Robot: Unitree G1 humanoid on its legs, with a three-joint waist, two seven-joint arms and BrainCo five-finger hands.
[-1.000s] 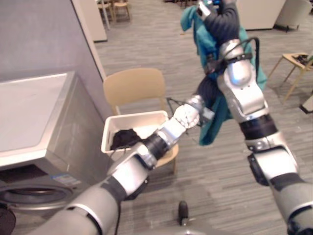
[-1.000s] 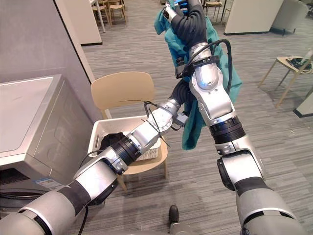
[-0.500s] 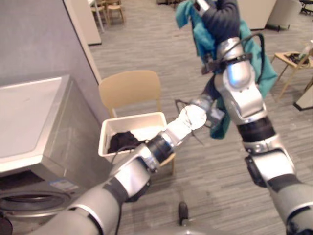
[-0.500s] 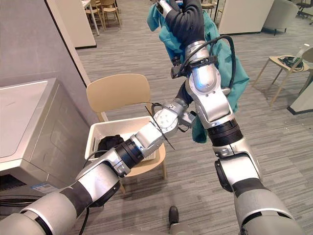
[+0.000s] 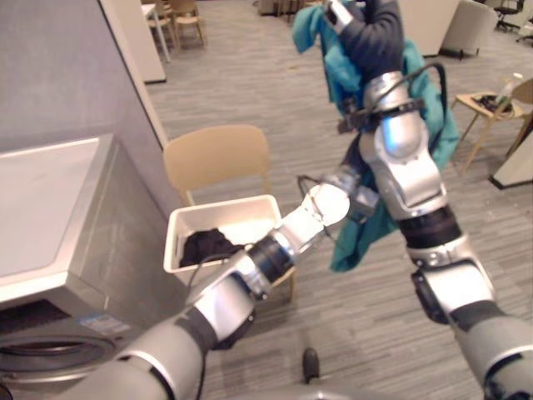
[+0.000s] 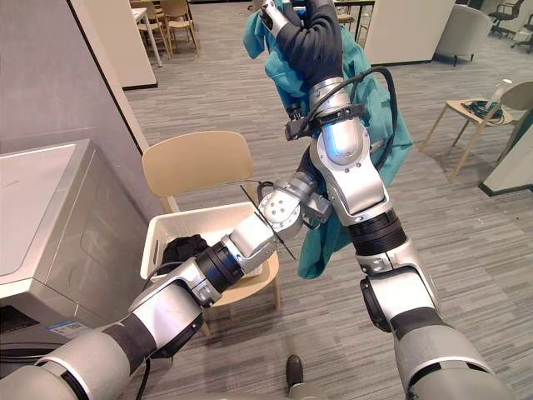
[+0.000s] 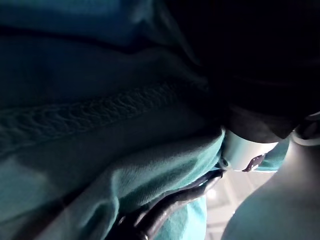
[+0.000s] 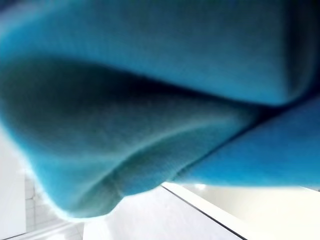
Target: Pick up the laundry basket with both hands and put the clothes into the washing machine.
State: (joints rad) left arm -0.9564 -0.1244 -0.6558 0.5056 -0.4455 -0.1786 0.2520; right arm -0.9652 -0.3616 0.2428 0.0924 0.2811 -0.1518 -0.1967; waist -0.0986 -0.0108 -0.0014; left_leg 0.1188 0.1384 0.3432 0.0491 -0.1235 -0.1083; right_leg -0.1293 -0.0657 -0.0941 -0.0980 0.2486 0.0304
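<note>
Teal garment (image 6: pixel 376 133) in rt hand (image 6: pixel 289 22) — basket (image 6: pixel 152 246) on chair (image 6: pixel 196 162).

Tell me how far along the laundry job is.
Done: one teal garment is out of the white basket on the chair. In hand: the right robot hand holds it high, left robot hand at its lower folds. Left: loading it into the washing machine, plus the dark clothes in the basket.
</note>
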